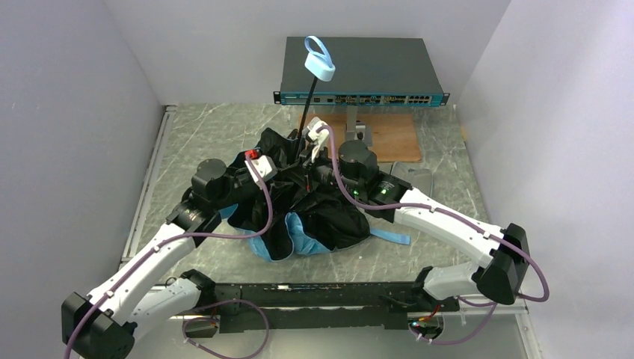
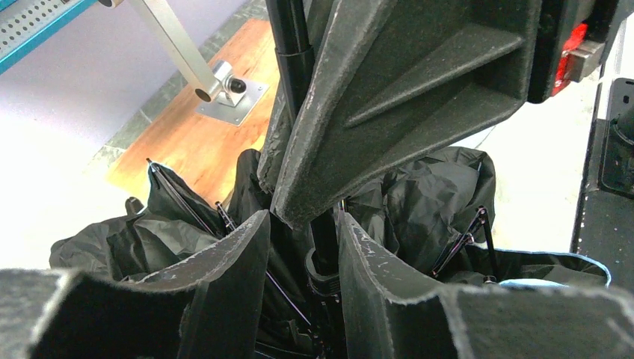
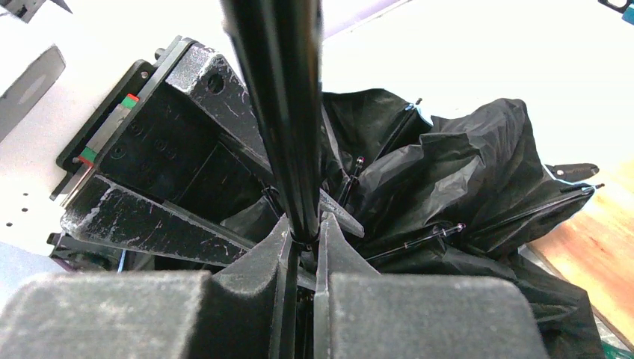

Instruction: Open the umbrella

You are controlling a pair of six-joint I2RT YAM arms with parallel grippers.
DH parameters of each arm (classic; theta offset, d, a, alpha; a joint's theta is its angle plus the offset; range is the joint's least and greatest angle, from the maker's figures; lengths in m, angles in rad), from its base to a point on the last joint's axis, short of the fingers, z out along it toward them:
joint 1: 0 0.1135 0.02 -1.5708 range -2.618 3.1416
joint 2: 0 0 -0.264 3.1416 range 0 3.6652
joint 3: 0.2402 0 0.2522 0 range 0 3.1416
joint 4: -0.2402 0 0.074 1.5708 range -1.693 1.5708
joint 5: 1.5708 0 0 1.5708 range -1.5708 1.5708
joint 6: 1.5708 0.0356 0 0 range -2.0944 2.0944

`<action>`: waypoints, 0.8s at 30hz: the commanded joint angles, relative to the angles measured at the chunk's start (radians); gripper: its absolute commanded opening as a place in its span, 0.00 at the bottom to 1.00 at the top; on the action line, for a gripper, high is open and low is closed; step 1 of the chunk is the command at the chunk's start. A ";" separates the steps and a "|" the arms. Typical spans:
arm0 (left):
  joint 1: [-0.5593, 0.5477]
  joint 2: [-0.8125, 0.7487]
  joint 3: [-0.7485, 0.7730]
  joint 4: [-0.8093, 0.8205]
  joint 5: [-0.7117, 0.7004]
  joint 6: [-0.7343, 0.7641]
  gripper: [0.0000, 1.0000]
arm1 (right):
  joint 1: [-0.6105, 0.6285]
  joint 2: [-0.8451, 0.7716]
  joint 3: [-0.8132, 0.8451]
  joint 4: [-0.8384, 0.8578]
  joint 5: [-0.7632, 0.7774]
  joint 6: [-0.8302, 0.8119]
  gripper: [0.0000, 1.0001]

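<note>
Right gripper is pinching the umbrella by its shaft. Left gripper is straddling the shaft lower down, jaws parted narrowly.

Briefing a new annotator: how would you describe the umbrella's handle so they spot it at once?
Find the dark network switch at the back. In front of it a thin black shaft rises from the crumpled black canopy; the handle caps it. It alone is a pale-blue stub with a loop strap.
</note>
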 commanded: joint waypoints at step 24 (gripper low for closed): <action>0.194 0.122 -0.142 -0.398 -0.188 0.235 0.48 | -0.002 -0.073 0.265 0.345 -0.042 0.045 0.00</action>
